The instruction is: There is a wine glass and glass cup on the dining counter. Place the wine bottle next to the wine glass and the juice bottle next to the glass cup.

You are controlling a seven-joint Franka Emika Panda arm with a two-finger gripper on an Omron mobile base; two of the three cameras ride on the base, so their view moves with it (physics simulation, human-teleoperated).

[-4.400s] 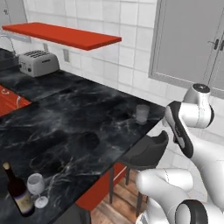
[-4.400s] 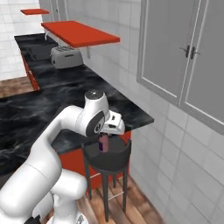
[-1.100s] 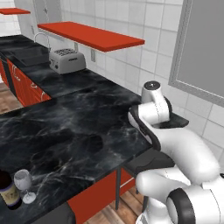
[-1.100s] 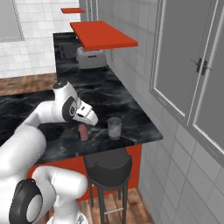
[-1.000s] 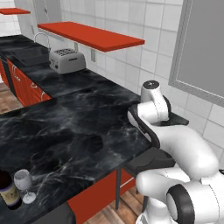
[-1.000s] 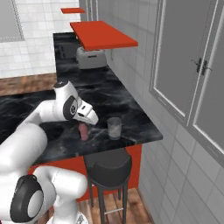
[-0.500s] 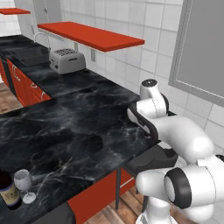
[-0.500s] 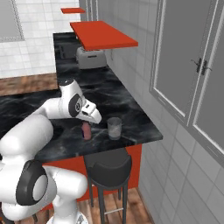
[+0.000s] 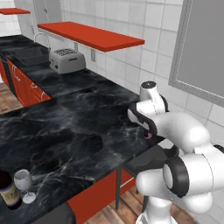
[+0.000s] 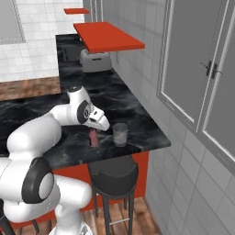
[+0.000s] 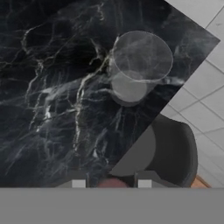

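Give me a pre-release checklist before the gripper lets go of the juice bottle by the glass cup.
1. Gripper closed on the juice bottle: ok.
2. Bottle upright: ok, seen from the right base view.
3. Bottle beside the glass cup, not touching it: ok.
4. Bottle bottom resting on the dining counter: cannot tell.
5. Bottle clear of the counter edge above the stool: ok, though close to it.
6. Wine bottle next to the wine glass: ok.
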